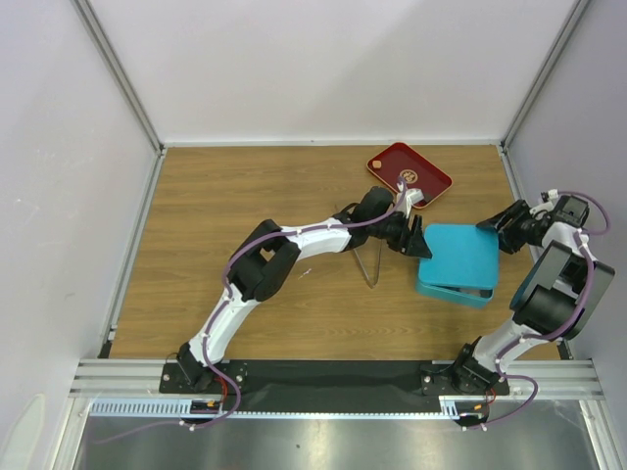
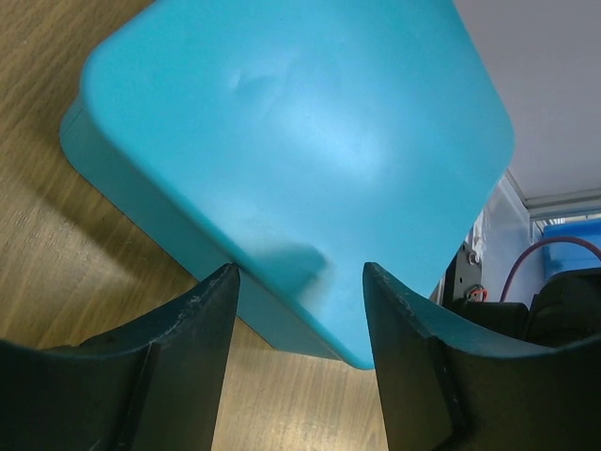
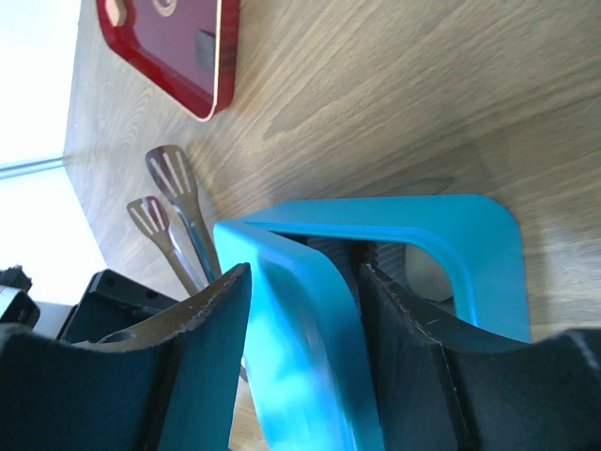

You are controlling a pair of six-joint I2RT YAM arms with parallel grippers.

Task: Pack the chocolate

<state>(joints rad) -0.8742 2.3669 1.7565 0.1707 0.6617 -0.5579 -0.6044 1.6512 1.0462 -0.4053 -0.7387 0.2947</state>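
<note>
Wood table (image 1: 245, 196), white walls on three sides. Teal box (image 1: 446, 292) at the right, its lid (image 1: 460, 253) tilted over it and not seated; the inside is partly seen. Left gripper (image 2: 299, 274): jaws apart, the lid's left corner between them, no clamp evident. Right gripper (image 3: 302, 277): jaws on either side of the lid's far right edge; whether they pinch it or only flank it cannot be told. Red tray (image 1: 392, 157) beyond the box, one tan chocolate (image 1: 375, 164) at its far left corner; a dark piece also on it, others partly in view under the lid. Tongs (image 1: 370, 262) on the table left of the box. Hazards, as judged: the slanted lid, not firmly held, may slip and land askew, or catch the box rim and drag the box across the table. Pressing it down crooked may crush or jolt pieces inside. Seating it now would shut out the pieces on the tray. The left arm, just beside the tray, may nudge it.
</note>
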